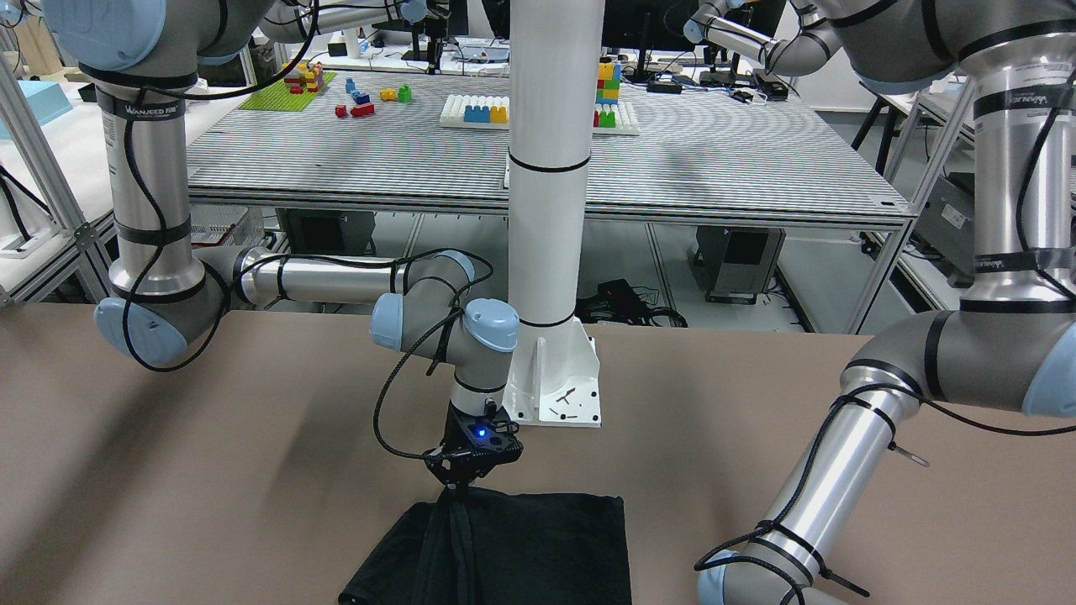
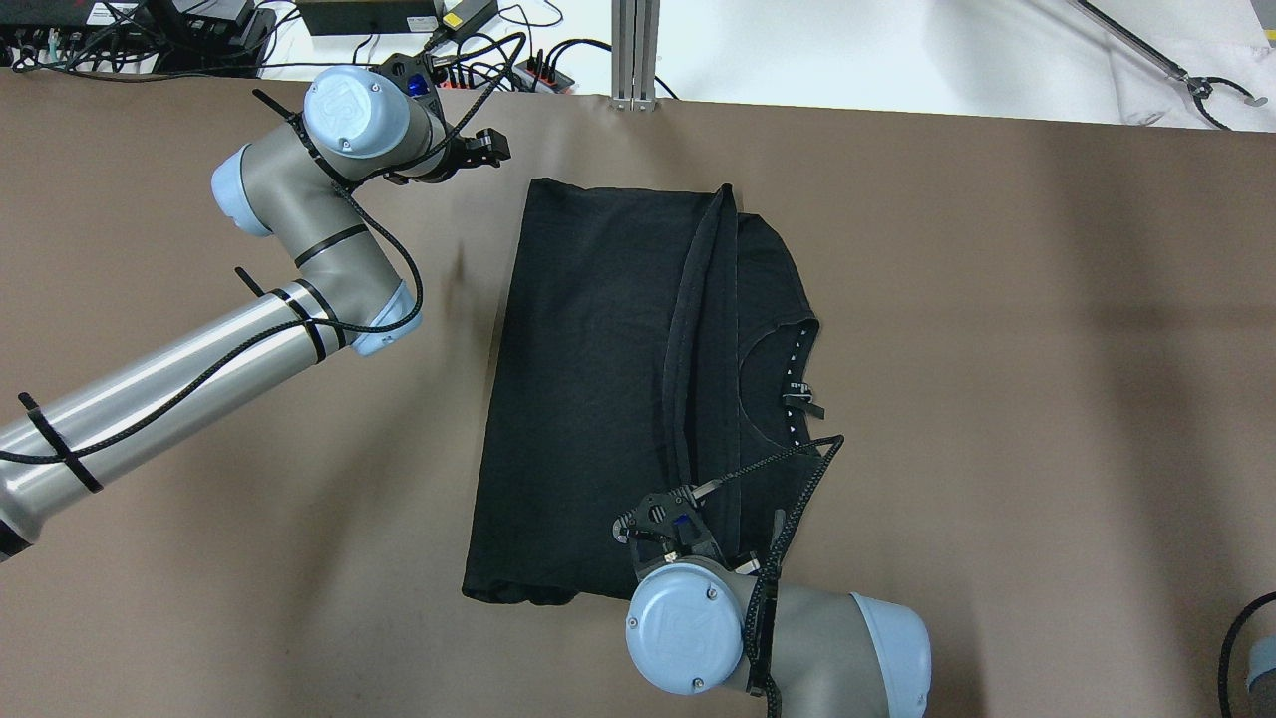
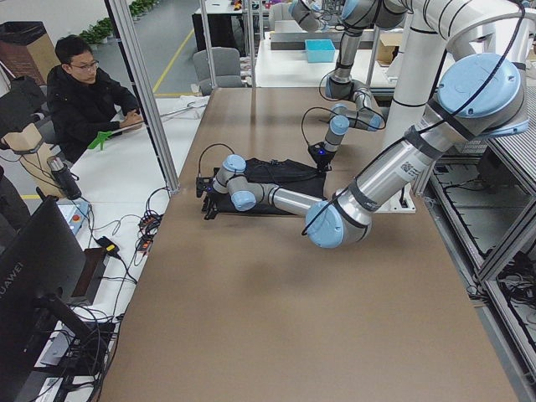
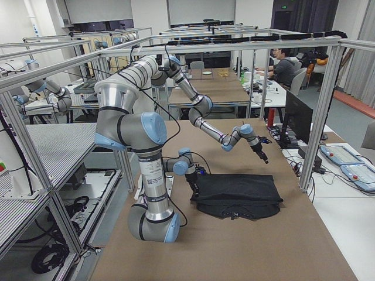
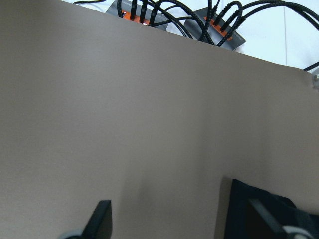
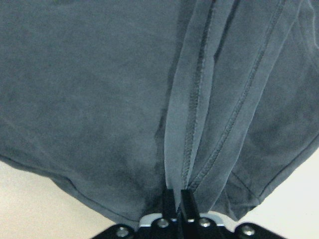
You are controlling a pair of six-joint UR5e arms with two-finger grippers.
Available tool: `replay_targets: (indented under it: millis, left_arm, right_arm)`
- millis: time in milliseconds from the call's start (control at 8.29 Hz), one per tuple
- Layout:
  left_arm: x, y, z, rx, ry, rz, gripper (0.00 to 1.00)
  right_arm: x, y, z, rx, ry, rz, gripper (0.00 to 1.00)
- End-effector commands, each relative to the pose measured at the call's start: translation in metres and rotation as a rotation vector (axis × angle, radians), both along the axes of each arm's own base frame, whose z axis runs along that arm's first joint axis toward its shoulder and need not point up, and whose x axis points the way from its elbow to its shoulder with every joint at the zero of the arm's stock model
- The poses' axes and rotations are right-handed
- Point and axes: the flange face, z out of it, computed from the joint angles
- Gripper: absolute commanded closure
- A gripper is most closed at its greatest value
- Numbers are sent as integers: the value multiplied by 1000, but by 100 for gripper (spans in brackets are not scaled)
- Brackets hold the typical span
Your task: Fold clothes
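The brown table carries one black T-shirt. It lies flat near the middle and is partly folded. One side is laid over, and a hemmed edge runs as a raised ridge along its length. The neckline shows just beside this ridge. The white pillar base stands on the table's robot side, near the T-shirt. The right gripper is at the near end of the ridge, its fingers pressed together on the hemmed edge, which it pinches and lifts a little. The left gripper hangs over bare table just beside the far left corner of the T-shirt. Its fingers are spread wide, with nothing between them.
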Motion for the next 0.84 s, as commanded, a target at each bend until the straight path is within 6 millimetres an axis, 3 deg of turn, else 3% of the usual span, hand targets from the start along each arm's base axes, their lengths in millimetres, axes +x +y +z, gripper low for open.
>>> replay_targets:
  millis: [0, 121, 241, 724]
  left_arm:
    - [0, 1, -1, -1, 3, -3, 6]
    - [0, 1, -1, -2, 4, -4, 6]
    - [1, 1, -1, -2, 4, -2, 6]
    - [2, 2, -1, 0, 2, -21, 6]
  right_arm:
    - [0, 0, -1, 0, -2, -1, 77]
    - [0, 0, 0, -1, -1, -1, 78]
    - [0, 0, 0, -2, -1, -2, 100]
    - [11, -11, 7, -13, 8, -39, 100]
